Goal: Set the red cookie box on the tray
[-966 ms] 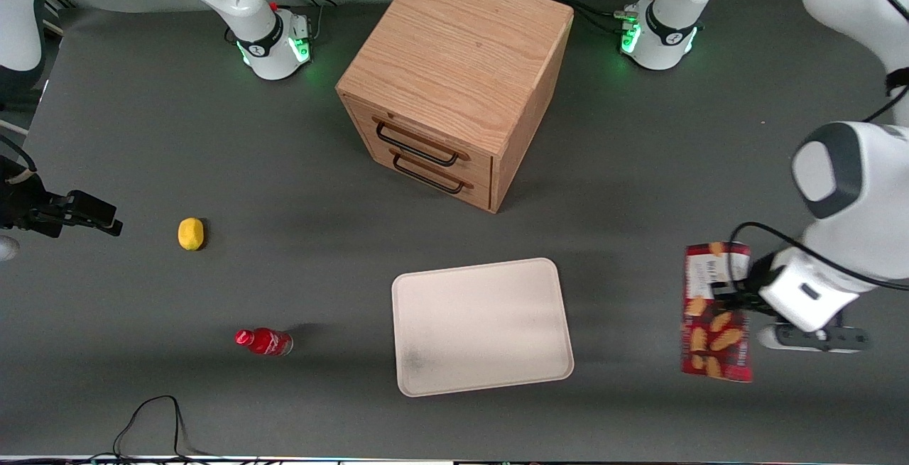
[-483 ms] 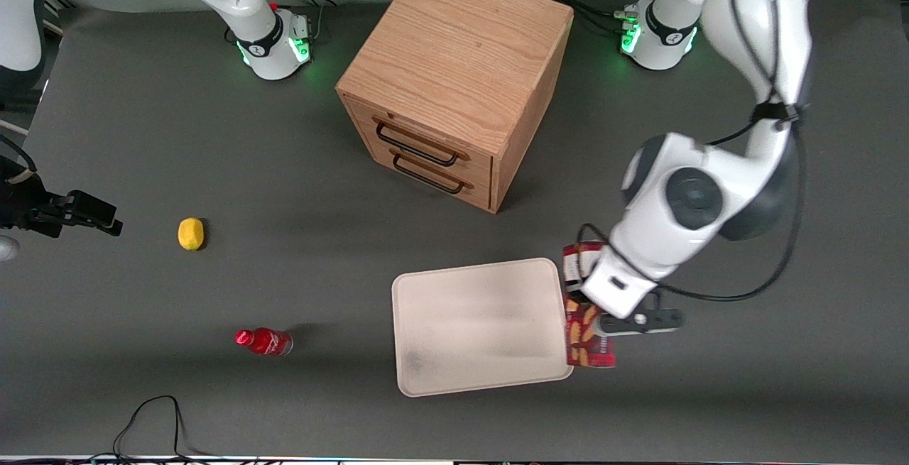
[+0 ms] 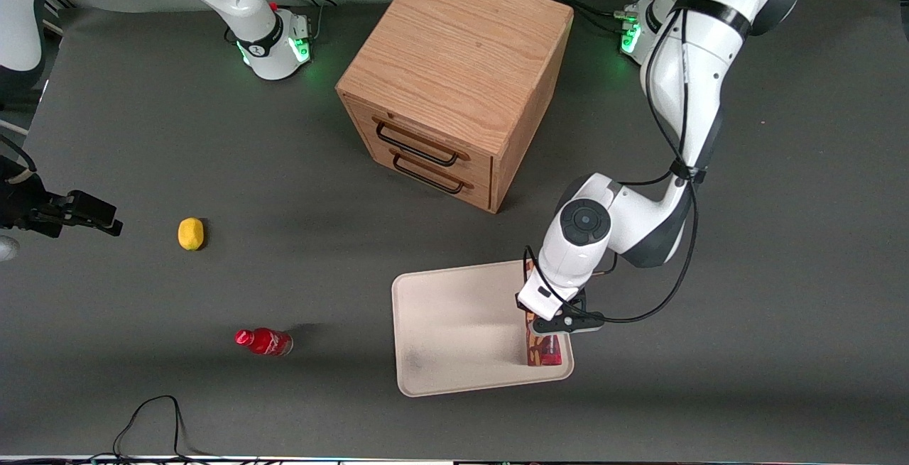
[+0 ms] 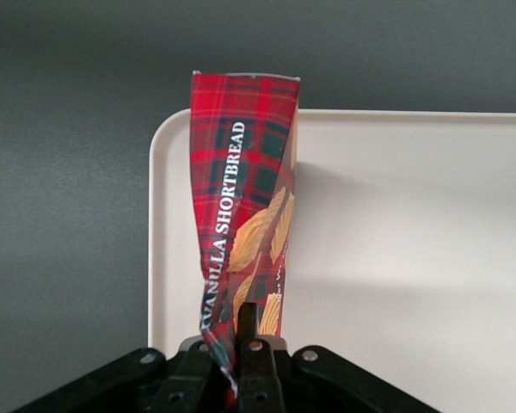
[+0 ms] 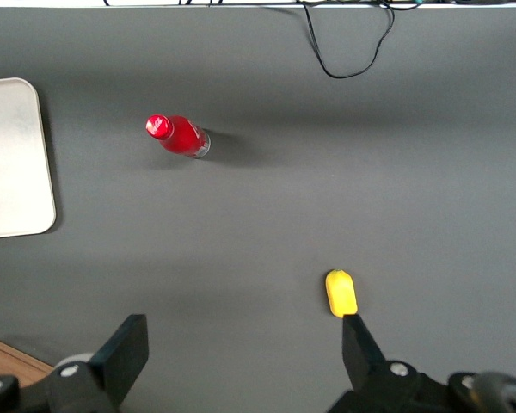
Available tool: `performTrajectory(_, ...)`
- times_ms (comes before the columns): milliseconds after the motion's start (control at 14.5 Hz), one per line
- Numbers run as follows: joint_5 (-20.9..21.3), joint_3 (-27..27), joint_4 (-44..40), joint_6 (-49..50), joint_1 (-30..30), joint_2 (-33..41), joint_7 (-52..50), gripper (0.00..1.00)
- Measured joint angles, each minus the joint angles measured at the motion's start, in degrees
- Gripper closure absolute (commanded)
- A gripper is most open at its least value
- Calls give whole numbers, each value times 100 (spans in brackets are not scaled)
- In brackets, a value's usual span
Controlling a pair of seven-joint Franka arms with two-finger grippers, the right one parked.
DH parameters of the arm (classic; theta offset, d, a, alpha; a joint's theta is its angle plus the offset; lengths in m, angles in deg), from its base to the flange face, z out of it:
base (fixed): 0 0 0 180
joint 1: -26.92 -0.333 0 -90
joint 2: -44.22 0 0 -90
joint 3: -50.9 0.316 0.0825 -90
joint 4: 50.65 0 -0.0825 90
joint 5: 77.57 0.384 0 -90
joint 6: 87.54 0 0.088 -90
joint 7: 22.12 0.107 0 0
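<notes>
The gripper [image 3: 547, 326] had its jaws clamped tight on the cookie box [image 3: 543, 351], hanging just inside the tray's [image 3: 454, 323] four o'clock edge; released there, it would have landed on the tray.

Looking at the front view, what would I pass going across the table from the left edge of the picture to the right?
Small yellow lemon-like object → small red bottle → flat cream-white tray → long dark-red cookie box, held over the tray by the working arm's hand.
</notes>
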Motion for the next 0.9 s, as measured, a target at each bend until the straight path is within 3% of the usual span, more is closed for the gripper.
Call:
performTrajectory(69, 5, 57, 0, -44, -1, -54, -4, 100)
performTrajectory(138, 7, 103, 0, -65, -1, -84, -4, 44)
performTrajectory(207, 12, 132, 0, -71, -1, -102, -4, 1)
performTrajectory(690, 242, 167, -18, -352, -1, -55, -341, 0)
performTrajectory(897, 212, 198, -16, 69, -80, 377, -364, 0)
